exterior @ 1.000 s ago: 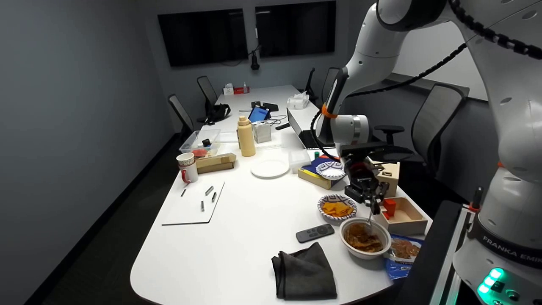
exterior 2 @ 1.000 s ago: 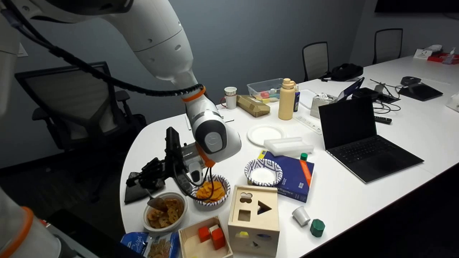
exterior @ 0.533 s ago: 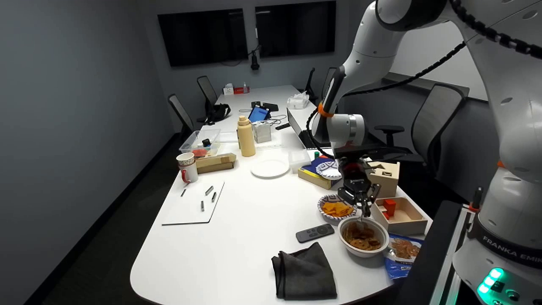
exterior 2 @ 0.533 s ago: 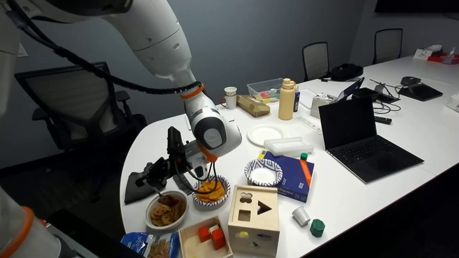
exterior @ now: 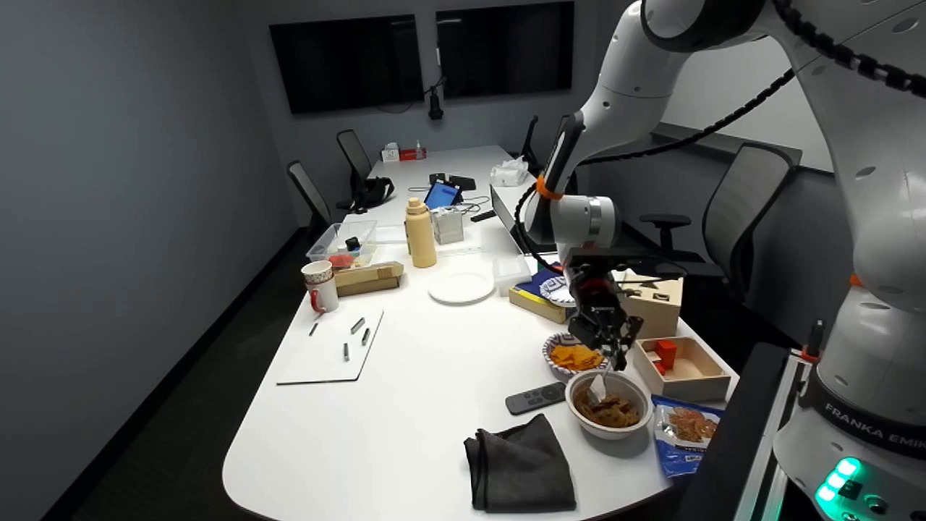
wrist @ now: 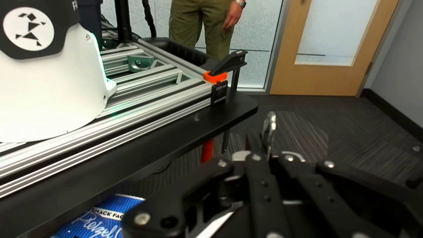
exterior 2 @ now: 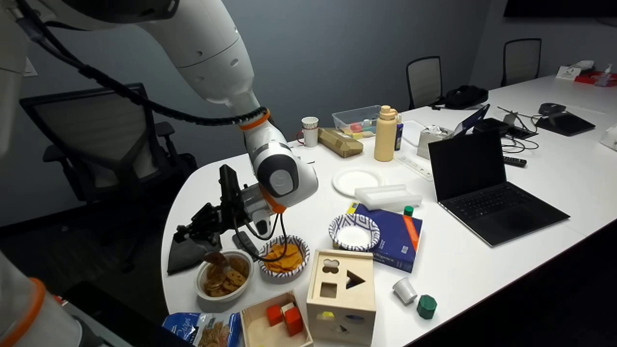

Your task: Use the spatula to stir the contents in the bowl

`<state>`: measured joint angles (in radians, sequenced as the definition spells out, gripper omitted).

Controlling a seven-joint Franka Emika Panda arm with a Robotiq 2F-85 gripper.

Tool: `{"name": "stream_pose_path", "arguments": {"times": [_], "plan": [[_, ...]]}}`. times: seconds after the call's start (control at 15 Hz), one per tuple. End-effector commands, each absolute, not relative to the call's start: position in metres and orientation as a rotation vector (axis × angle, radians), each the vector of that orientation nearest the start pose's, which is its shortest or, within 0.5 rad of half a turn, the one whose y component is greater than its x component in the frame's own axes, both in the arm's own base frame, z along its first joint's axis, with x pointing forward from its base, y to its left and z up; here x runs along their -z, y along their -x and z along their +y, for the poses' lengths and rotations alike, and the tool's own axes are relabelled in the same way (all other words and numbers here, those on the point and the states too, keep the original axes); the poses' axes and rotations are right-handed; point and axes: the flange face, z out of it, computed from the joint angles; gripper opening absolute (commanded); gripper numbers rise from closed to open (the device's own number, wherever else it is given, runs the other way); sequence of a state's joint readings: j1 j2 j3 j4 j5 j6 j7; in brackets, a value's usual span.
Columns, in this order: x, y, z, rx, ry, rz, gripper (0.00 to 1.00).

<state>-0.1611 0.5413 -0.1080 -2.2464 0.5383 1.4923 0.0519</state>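
The white bowl (exterior: 611, 432) stands near the table's edge and also shows in an exterior view (exterior 2: 224, 297). It holds the contents, small orange-brown pieces (exterior: 613, 412), also seen in an exterior view (exterior 2: 226, 280). My gripper (exterior: 618, 358) is above the bowl's far rim, shut on the metal spatula. The spatula's head (exterior: 597, 389) dips into the bowl at one side, tilted against the contents; it also shows in an exterior view (exterior 2: 215, 259). In the wrist view, the spatula's shiny handle end (wrist: 270, 127) sticks up between the fingertips (wrist: 261, 145); the bowl is hidden there.
A blue snack bag (exterior: 687, 438) and an open wooden box (exterior: 694, 387) lie beside the bowl. A patterned bowl of orange chips (exterior 2: 283, 258) stands close behind it. A remote (exterior: 537, 398), a dark cloth (exterior: 519, 467) and a wooden shape box (exterior 2: 341, 299) are nearby.
In an exterior view my gripper has moved left with the spatula, and the bowl has slid slightly left. The spatula's head now shows more clearly, and the pieces have shifted.
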Motion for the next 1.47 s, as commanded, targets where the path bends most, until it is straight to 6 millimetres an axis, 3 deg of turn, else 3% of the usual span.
{"name": "stream_pose_path", "arguments": {"times": [0.0,0.33,0.53,0.87,1.4], "plan": [[-0.126,-0.375,-0.054,-1.576,1.944,0.815,0.01],[-0.114,-0.375,-0.07,-1.659,1.917,1.175,0.01],[-0.109,-0.379,-0.076,-1.629,1.956,1.298,0.01],[-0.116,-0.393,-0.065,-1.48,2.089,1.175,0.01],[-0.121,-0.393,-0.045,-1.422,2.015,0.839,0.01]]}}
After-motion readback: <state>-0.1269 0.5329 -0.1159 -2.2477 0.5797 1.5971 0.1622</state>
